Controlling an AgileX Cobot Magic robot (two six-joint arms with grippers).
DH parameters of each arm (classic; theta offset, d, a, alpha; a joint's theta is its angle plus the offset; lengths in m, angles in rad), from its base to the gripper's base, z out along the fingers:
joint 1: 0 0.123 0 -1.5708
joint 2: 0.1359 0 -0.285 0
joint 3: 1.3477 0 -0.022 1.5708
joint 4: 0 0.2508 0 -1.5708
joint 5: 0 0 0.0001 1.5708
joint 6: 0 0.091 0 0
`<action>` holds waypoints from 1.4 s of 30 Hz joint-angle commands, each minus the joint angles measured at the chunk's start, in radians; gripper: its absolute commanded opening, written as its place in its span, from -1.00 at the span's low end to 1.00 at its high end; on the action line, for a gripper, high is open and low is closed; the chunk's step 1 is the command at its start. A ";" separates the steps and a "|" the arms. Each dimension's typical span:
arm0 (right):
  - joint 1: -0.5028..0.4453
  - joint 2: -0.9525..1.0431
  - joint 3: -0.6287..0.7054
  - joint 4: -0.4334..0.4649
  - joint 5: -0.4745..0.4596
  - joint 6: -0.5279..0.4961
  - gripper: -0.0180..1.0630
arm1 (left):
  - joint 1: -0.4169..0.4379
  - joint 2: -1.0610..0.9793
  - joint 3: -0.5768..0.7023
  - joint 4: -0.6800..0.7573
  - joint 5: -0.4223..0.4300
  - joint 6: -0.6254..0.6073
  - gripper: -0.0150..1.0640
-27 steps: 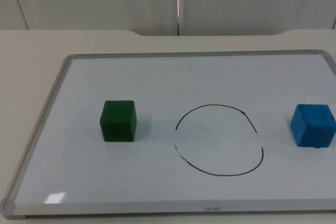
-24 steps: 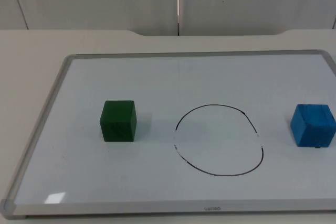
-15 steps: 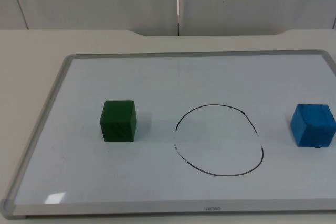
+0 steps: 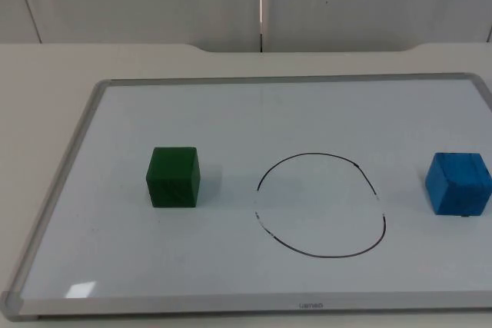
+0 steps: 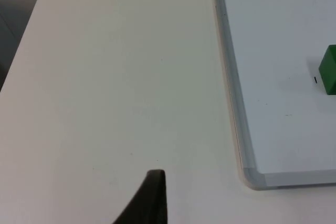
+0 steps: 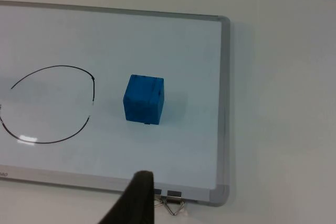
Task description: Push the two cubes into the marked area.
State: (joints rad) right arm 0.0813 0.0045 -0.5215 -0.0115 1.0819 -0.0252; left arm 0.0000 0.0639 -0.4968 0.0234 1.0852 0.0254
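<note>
Green cube [image 4: 174, 177] and blue cube [image 4: 459, 183] flank the drawn oval [image 4: 320, 204]; push each straight inward. Can't tell either arm's jaws.

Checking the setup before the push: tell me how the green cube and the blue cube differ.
The green cube is dark green; the blue cube is bright blue. The green cube sits left of the drawn circle, the blue cube right of it, nearer the whiteboard's edge. Both rest flat on the whiteboard, outside the circle, untouched by any gripper.
</note>
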 commanded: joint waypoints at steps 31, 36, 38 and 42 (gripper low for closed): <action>-0.001 -0.004 0.006 -0.005 -0.003 -0.008 0.98 | 0.002 0.017 -0.027 -0.063 -0.164 0.025 0.81; -0.001 -0.004 0.006 -0.005 -0.003 -0.008 0.98 | 0.002 0.017 -0.027 -0.150 -0.232 0.077 0.81; -0.001 -0.004 0.006 -0.005 -0.003 -0.008 0.98 | 0.002 0.021 -0.027 -0.182 -0.256 0.094 0.81; -0.001 -0.004 0.006 -0.005 -0.003 -0.008 0.98 | 0.002 0.064 -0.027 -0.234 -0.263 0.122 0.81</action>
State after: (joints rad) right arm 0.0813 0.0045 -0.5215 -0.0115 1.0819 -0.0252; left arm 0.0000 0.1099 -0.5189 -0.1777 0.8372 0.1326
